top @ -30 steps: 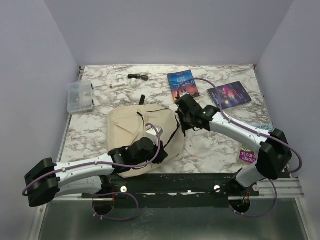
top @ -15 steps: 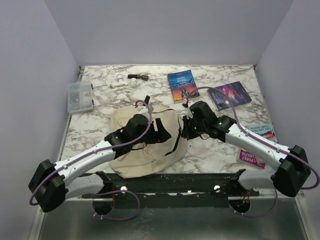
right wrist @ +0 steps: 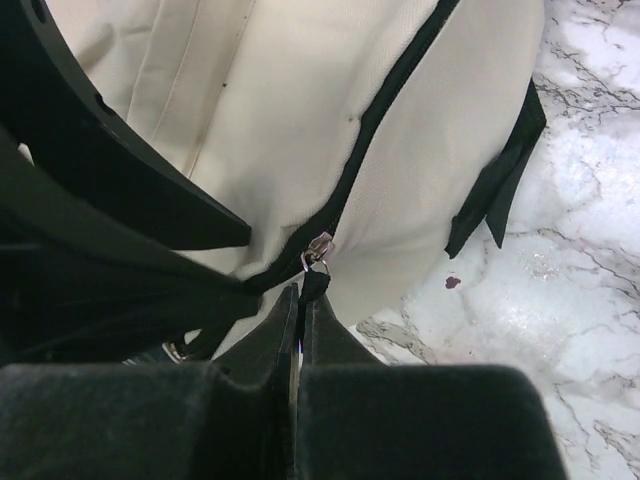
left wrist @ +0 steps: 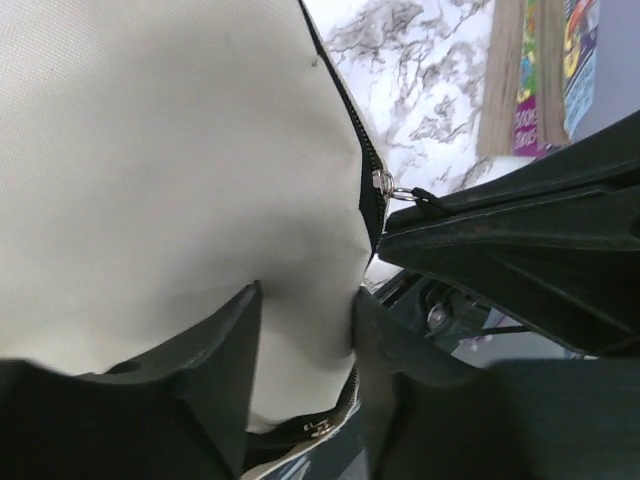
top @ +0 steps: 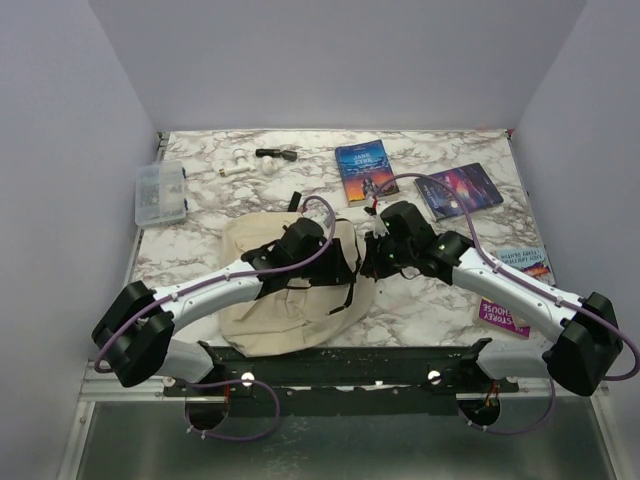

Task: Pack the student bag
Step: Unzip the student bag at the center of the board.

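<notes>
The student bag, a beige canvas backpack with black zippers and straps, lies flat at the table's front centre. My left gripper reaches across it to its right edge and is closing on a fold of the beige canvas beside the black zipper. My right gripper sits at the same edge, shut on the black zipper pull tab just below the metal slider. The two grippers are almost touching; the right gripper's dark body fills the right of the left wrist view.
A blue book and a dark purple book lie behind the bag. Two more books lie at the right edge. A clear plastic box stands at the left, with small black and white items at the back.
My left arm has shifted a little toward the table's back, near the bag's right edge, and is closing on the canvas. My right gripper moved slightly forward at the zipper, then held still.
</notes>
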